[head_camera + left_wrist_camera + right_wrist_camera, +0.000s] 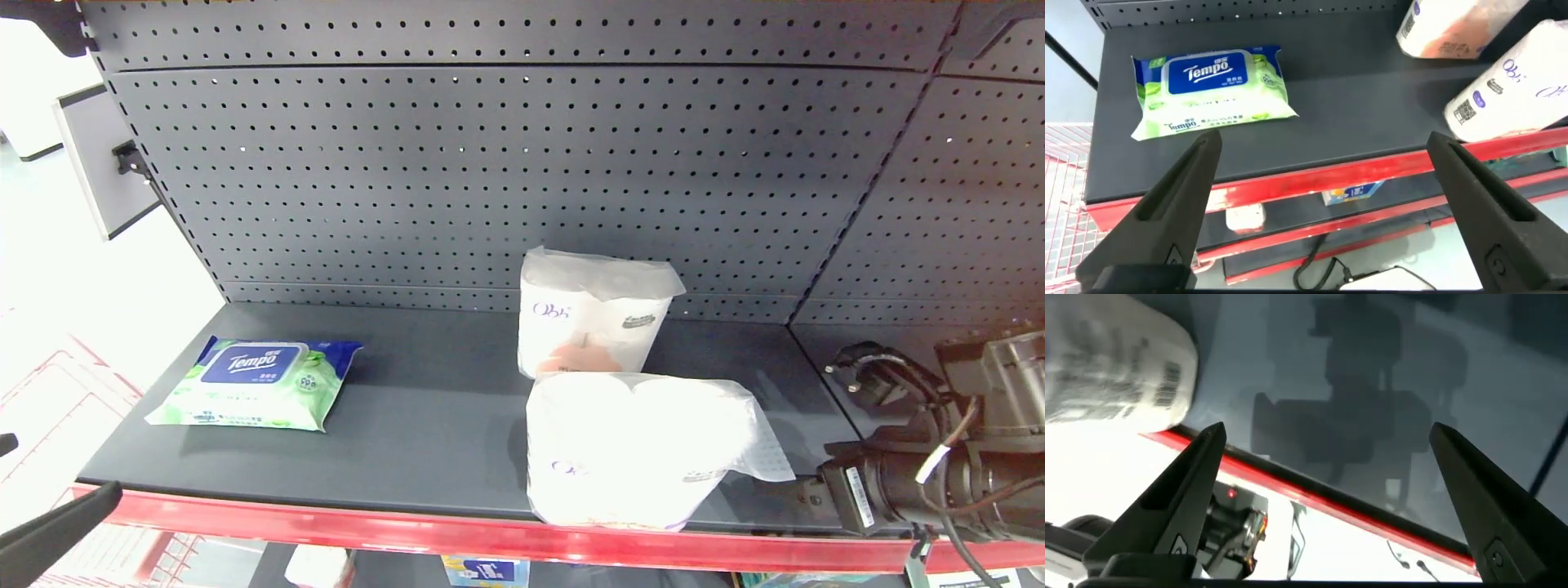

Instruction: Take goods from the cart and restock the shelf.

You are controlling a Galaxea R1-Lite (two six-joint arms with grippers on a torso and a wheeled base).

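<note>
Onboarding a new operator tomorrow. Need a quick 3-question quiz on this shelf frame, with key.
1. True or false: the wet wipes pack lies flat on the shelf, to the robot's left of both white paper packs.
2. The front paper pack sits: A on top of the wipes; B at the shelf's red front edge, in front of the rear paper pack; C leaning on the back wall.
3. What does the left gripper hold?
Key: 1 true. 2 B. 3 nothing; its fingers are open.
</note>
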